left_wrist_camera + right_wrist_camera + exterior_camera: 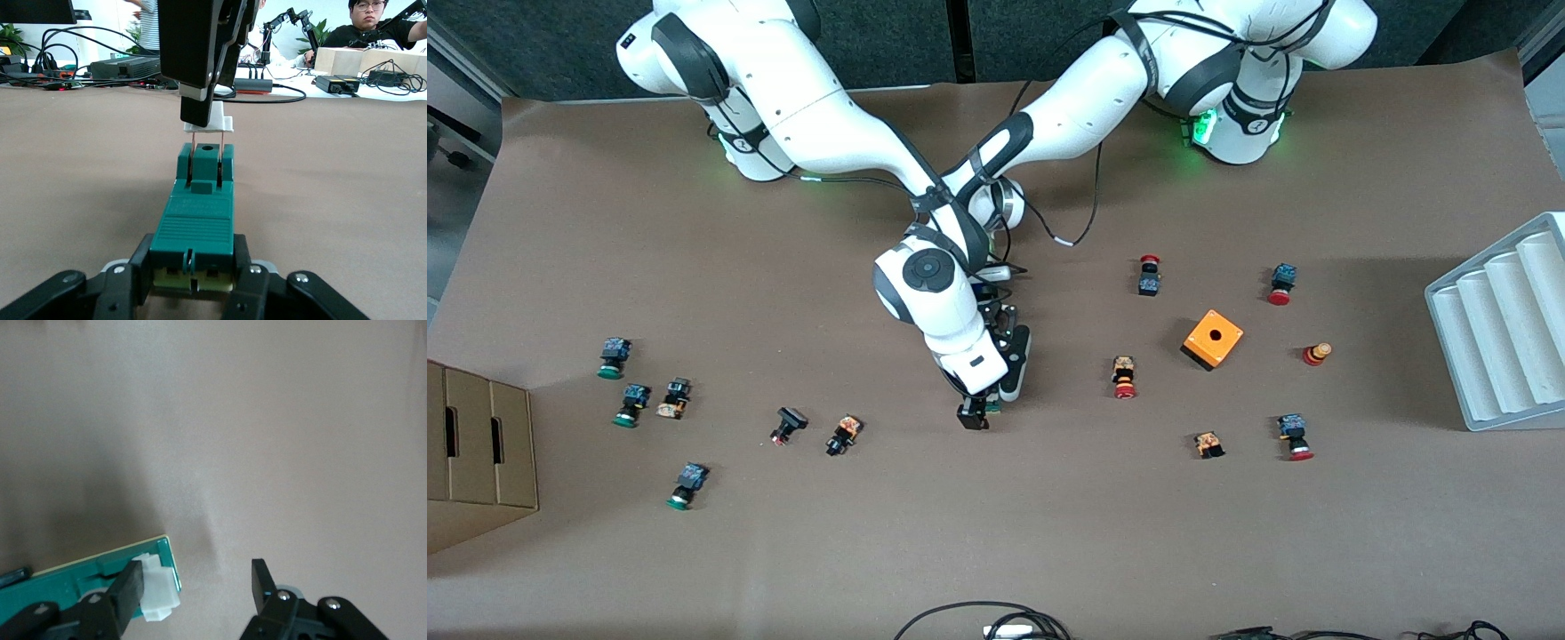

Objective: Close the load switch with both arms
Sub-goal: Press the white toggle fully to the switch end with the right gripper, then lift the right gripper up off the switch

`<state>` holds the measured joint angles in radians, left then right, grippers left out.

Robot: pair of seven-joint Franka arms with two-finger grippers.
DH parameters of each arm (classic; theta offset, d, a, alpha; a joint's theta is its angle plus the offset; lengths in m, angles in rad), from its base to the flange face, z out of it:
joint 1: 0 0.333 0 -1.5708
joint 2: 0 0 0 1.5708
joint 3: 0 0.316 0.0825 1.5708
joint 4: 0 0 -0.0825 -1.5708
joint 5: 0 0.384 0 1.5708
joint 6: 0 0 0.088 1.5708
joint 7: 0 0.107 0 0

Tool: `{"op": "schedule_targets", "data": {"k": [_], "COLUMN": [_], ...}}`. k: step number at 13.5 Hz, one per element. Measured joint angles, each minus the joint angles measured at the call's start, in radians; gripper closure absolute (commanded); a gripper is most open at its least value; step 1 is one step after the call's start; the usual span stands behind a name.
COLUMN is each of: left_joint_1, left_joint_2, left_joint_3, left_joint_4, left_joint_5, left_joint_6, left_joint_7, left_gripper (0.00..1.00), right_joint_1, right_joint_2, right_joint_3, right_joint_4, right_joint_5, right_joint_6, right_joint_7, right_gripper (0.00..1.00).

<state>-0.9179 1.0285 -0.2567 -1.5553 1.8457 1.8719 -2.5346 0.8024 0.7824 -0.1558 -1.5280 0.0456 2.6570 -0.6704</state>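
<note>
The dark-green load switch [197,223] is held up off the brown table between both hands, and only a sliver of it shows in the front view [994,409]. My left gripper [193,290] is shut on one end of it, a finger on each side. Its white sliding piece [217,123] sticks out at the end away from that grip, on two thin pins. My right gripper [197,583] is open over that end, with one finger [130,587] against the white piece [159,592]. Both hands meet at mid-table, the right gripper [972,416] beside the left gripper [1005,387].
An orange cube with a hole [1213,339] and several red-capped push buttons [1124,377] lie toward the left arm's end. Green-capped buttons [631,404] lie toward the right arm's end, by a cardboard box [471,444]. A grey ribbed tray [1498,329] stands at the left arm's end.
</note>
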Motion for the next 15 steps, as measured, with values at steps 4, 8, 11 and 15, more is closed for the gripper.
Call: {"op": "schedule_targets", "data": {"k": [4, 8, 11, 15], "left_joint_1": [0.0, 0.0, 0.0, 0.0], "left_joint_2": [0.0, 0.0, 0.0, 0.0], "left_joint_3": [0.0, 0.0, 0.0, 0.0], "left_joint_4": [0.0, 0.0, 0.0, 0.0], "left_joint_5": [0.0, 0.0, 0.0, 0.0], "left_joint_6": [0.0, 0.0, 0.0, 0.0], "left_joint_7": [0.0, 0.0, 0.0, 0.0], "left_gripper": [0.57, 0.57, 0.57, 0.57], "right_joint_1": [-0.007, -0.011, -0.013, -0.014], "right_joint_2": [0.019, 0.031, 0.04, 0.055], "right_joint_3": [-0.001, -0.001, -0.001, -0.001], "right_joint_4": [0.027, 0.043, 0.052, 0.068], "right_joint_5": [0.0, 0.0, 0.0, 0.0], "right_joint_6": [0.0, 0.0, 0.0, 0.0], "right_joint_7": [0.0, 0.0, 0.0, 0.0], "right_gripper": [0.27, 0.27, 0.27, 0.27]}}
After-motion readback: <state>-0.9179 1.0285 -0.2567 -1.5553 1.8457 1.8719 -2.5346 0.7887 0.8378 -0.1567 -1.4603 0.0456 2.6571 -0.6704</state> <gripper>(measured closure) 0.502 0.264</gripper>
